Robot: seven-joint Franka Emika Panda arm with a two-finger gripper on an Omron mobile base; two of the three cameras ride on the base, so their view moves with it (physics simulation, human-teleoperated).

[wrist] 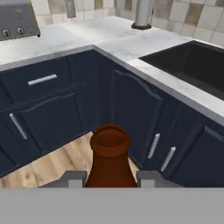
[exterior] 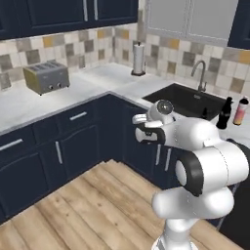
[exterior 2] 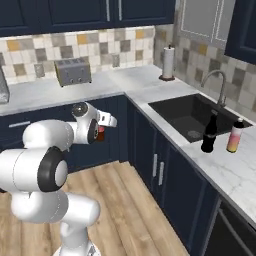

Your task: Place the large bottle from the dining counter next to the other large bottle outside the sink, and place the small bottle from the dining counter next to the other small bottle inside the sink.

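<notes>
The small bottle, brownish-red with an open round mouth, stands upright between my fingertips; my gripper is shut on it, held in the air before the corner cabinets. From the base, the gripper hangs over the floor left of the sink. On the worktop right of the sink, the black large bottle stands beside the pinkish other large bottle. A tiny dark bottle shows inside the basin. The dining counter is out of view.
A grey gooseneck faucet rises behind the sink. A toaster and a paper towel roll stand on the L-shaped marble worktop. Navy cabinets line the wooden floor.
</notes>
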